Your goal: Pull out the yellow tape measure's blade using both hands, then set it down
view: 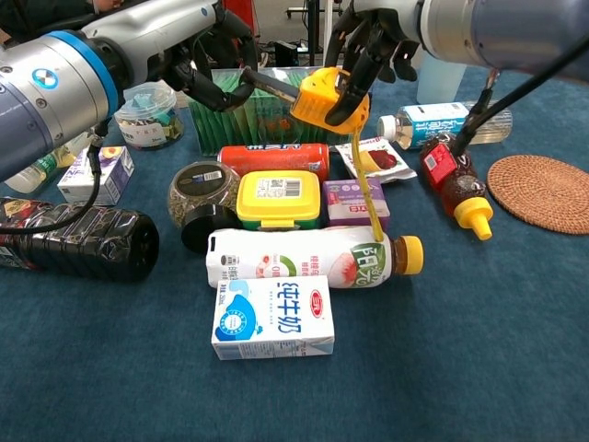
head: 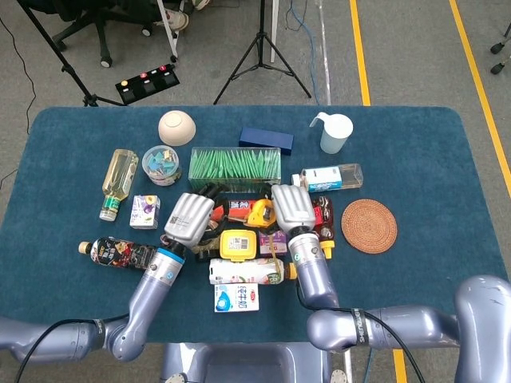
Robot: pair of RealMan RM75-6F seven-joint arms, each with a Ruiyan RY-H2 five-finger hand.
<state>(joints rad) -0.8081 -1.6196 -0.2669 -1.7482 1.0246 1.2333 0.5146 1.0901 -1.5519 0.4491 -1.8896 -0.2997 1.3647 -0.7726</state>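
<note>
Overhead, both hands stretch the tape measure [view: 324, 95] – clear box [head: 235, 163] holds green packets.

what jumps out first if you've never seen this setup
The yellow tape measure held in the air by the right hand, above the clutter at mid-table, with the left hand pinching its blade drawn out leftward. A yellow strap dangles from it toward the pink-labelled bottle lying below. Behind stands a long box of green packets.

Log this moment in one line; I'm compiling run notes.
right hand: holds tape measure | left hand: pulls blade | strap: dangling
</note>
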